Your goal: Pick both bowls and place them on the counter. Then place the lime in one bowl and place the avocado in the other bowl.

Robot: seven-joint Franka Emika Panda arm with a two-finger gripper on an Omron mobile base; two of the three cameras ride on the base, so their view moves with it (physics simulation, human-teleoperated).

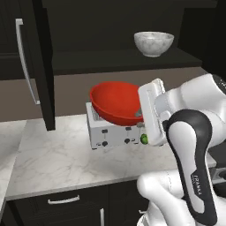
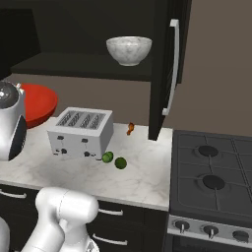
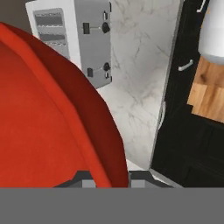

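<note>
The glossy red bowl point(image 1: 115, 102) hangs tilted in the air to the left of the toaster point(image 1: 110, 130), and my gripper point(image 1: 142, 113) is shut on its right rim. In the hand view the red bowl point(image 3: 48, 127) covers the left side, with its rim pinched in my gripper point(image 3: 110, 180). From the right base view the red bowl point(image 2: 38, 103) shows behind my arm. The white marbled bowl point(image 1: 153, 43) point(image 2: 129, 49) stands on the dark shelf. Two small green fruits point(image 2: 107, 157) point(image 2: 120, 163) lie on the counter point(image 1: 57, 159) by the toaster's right end; I cannot tell lime from avocado.
An open dark cabinet door point(image 1: 42, 62) with a long handle hangs over the counter's left part. A black stove point(image 2: 211, 182) adjoins the counter on the right. A small orange-red item point(image 2: 130, 129) lies near the wall to the right of the toaster point(image 2: 81, 132).
</note>
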